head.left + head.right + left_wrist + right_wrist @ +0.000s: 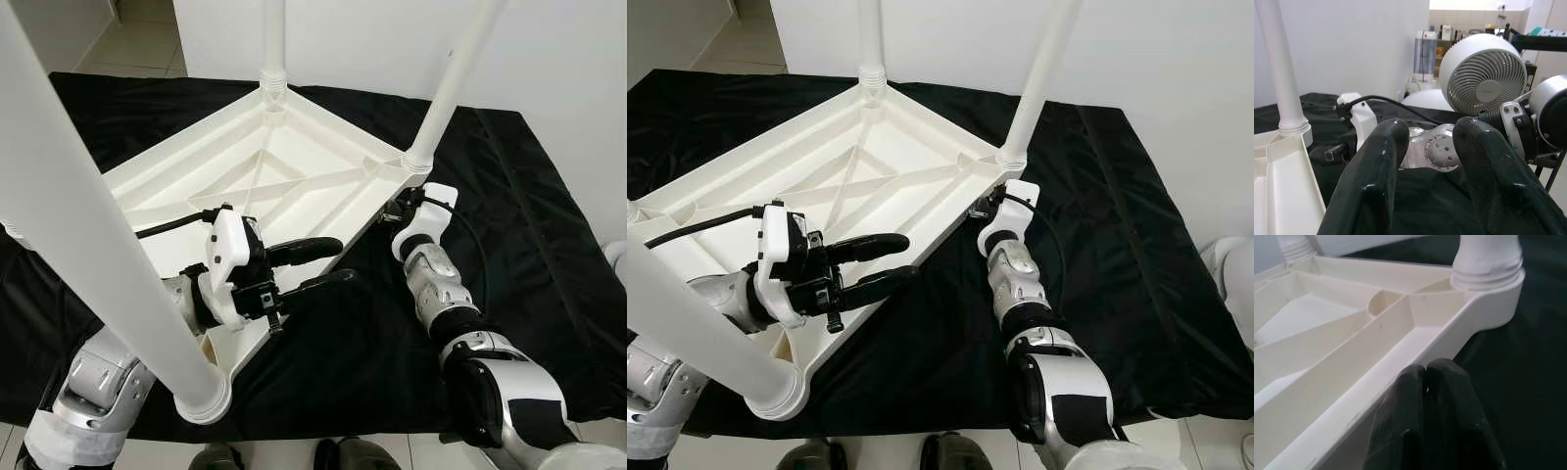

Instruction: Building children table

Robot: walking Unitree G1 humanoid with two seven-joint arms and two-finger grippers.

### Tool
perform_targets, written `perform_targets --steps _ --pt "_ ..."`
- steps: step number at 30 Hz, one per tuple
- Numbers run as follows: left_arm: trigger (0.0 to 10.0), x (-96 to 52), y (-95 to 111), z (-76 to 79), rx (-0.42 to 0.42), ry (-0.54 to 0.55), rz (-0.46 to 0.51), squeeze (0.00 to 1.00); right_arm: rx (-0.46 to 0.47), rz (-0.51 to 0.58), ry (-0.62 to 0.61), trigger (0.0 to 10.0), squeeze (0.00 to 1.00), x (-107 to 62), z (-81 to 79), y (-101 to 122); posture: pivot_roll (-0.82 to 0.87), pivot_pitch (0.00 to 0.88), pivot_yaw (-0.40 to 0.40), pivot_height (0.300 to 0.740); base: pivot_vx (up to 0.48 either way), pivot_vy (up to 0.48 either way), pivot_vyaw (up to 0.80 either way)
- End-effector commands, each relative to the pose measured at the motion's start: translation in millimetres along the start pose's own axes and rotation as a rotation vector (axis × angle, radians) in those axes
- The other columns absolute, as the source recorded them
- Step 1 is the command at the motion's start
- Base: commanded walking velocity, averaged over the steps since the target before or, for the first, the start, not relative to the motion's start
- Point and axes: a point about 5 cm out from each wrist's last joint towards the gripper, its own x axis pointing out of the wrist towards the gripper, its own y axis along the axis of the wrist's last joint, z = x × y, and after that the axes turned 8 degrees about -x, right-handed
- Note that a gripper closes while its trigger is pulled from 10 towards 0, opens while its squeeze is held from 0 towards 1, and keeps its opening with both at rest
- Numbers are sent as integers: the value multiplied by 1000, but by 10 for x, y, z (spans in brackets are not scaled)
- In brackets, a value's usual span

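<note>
Children's table (pixel 294 171): white plastic, lying upside down on a black cloth (pixel 549 255), ribbed underside facing up.
Legs: four white tubes stand up from the corner sockets — a near leg (pixel 88 245) crosses the left of the head view, a far leg (pixel 273 44) rises at the back corner, a right leg (pixel 453 83) leans up from the right corner.
Black cloth: covers the surface under the table; tiled floor at its near edge.
Left end effector (pixel 318 264): hovers over the table's near-right edge, its two black fingers (pixel 1376 166) parted with a clear gap, nothing between them, pointing toward the right arm.
Right end effector (pixel 1425 377): at the table's right corner, just below the right leg's socket (pixel 1488 279); fingers pressed together, tips against the outer rim of the table frame — holding nothing.
Background: a white fan (pixel 1484 76) beyond the cloth; white wall behind.
</note>
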Motion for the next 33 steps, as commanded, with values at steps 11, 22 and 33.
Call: perform_targets --steps 11,22,33 --pt "10000 -16 -54 -247 94 136 -84 0 -80 175 -113 10000 0 -484 286 -91 85 117 -22 740 0 0 0" --pt "10000 -350 -272 -584 173 178 -292 0 -107 227 -68 10000 0 -885 141 -90 59 105 -9 740 0 0 0" --pt "10000 -709 -341 -918 180 211 -335 0 -148 212 -79 10000 0 -1130 222 -32 40 86 6 740 0 0 0"
